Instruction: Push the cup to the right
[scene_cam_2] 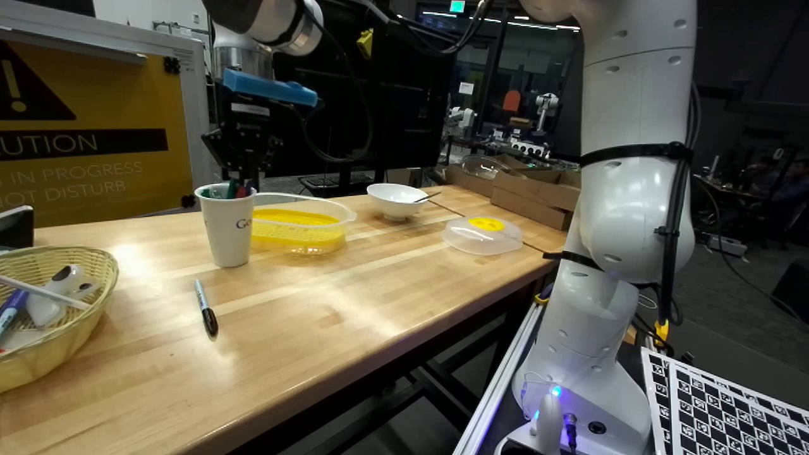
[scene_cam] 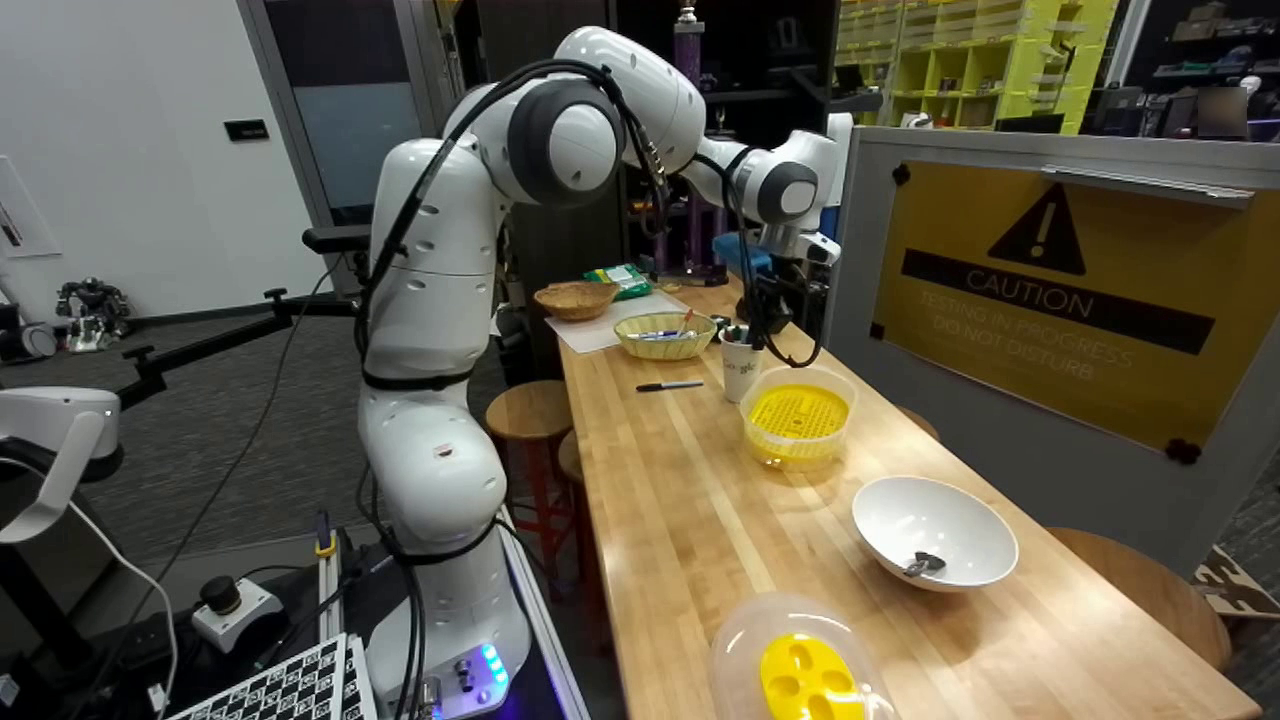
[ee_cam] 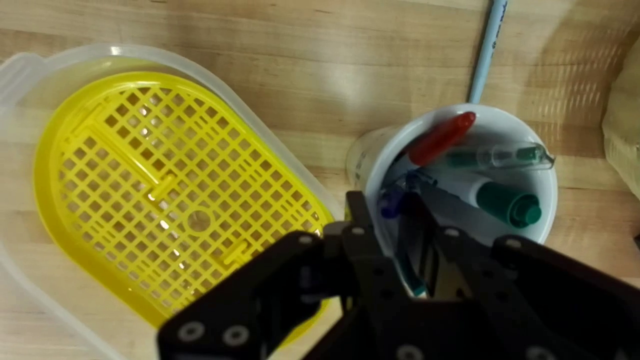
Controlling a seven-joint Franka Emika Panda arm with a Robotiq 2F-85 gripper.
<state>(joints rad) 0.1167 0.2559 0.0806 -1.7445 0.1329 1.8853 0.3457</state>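
A white paper cup (scene_cam_2: 229, 229) holding several pens and markers stands upright on the wooden table; it shows in both exterior views. From above, my gripper (ee_cam: 385, 202) straddles the near-left part of the cup's rim. One of its fingers (ee_cam: 359, 220) is outside the wall, the other is down inside among the pens. The jaws are closed on that wall, possibly with a pen caught too; the tips are dark and partly hidden. A red-capped pen (ee_cam: 445, 137) and a green-capped marker (ee_cam: 510, 204) lean in the cup.
Close beside the cup is a clear plastic tub with a yellow strainer (ee_cam: 48, 195) in it. Further along are a white bowl (scene_cam: 935, 508) with a spoon and a clear lid (scene_cam: 735, 640). A black marker (scene_cam_2: 203, 303) and a wicker basket (scene_cam_2: 63, 344) lie on the cup's other side.
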